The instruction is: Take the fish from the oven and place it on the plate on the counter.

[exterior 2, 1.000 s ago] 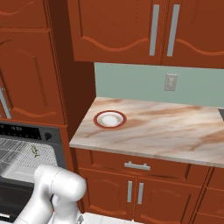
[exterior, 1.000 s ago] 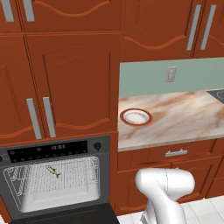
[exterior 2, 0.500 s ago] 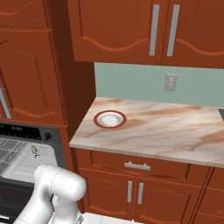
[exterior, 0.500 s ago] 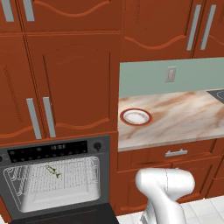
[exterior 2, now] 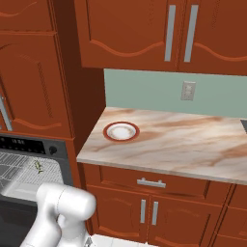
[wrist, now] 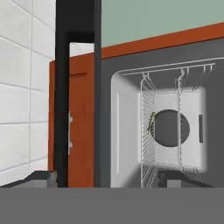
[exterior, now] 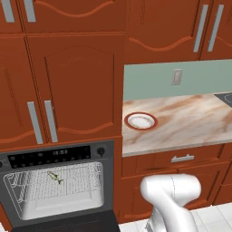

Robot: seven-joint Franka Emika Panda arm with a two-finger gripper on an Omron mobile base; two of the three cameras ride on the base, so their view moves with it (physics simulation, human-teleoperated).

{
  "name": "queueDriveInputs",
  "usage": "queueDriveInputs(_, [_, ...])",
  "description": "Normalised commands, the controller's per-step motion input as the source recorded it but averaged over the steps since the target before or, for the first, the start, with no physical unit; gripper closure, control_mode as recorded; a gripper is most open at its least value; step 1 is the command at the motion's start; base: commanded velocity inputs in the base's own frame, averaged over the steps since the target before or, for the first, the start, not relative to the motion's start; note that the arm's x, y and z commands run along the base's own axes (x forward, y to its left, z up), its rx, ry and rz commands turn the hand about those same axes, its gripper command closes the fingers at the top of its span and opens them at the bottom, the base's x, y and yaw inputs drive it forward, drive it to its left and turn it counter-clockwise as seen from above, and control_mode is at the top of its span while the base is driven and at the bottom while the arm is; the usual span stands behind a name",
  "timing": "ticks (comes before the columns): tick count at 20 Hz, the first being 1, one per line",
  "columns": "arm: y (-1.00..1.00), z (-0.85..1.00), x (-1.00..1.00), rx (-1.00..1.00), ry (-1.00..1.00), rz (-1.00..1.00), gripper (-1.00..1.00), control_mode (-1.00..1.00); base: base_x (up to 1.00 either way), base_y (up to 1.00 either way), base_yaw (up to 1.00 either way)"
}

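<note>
The oven [exterior: 54, 156] stands with its door down and its lit cavity showing. The tiny greenish-yellow fish [exterior: 55, 177] lies on the wire rack inside, also visible as the fish [exterior 2: 38, 167] and the fish [wrist: 151, 122]. The white plate [exterior: 141, 121] with a red-brown rim sits on the marbled counter [exterior: 190, 122], near its left end; the right base view shows the same plate [exterior 2: 121, 131]. My gripper [wrist: 109, 179] shows only in the rolled hand view, open, fingertips far apart and holding nothing, well short of the oven cavity. Both base views show just the arm's white elbow.
Red-brown cabinets rise above the oven [exterior 2: 29, 144] and the counter [exterior 2: 183, 140]. A drawer with a silver handle [exterior: 182, 158] sits under the counter. A dark cooktop corner [exterior: 224, 97] lies at the counter's far right. The lowered oven door [exterior: 68, 223] juts out well above the floor.
</note>
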Motion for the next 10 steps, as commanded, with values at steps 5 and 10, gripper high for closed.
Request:
queueDriveInputs(5, [0.00,0.94,-0.75,0.00,-0.07,0.00,-1.00,-1.00,0.00,0.00,0.00])
queueDriveInputs(10, [-0.12,0.99,-0.59,0.00,0.00,0.00,-1.00,-1.00,0.00,0.00,0.00])
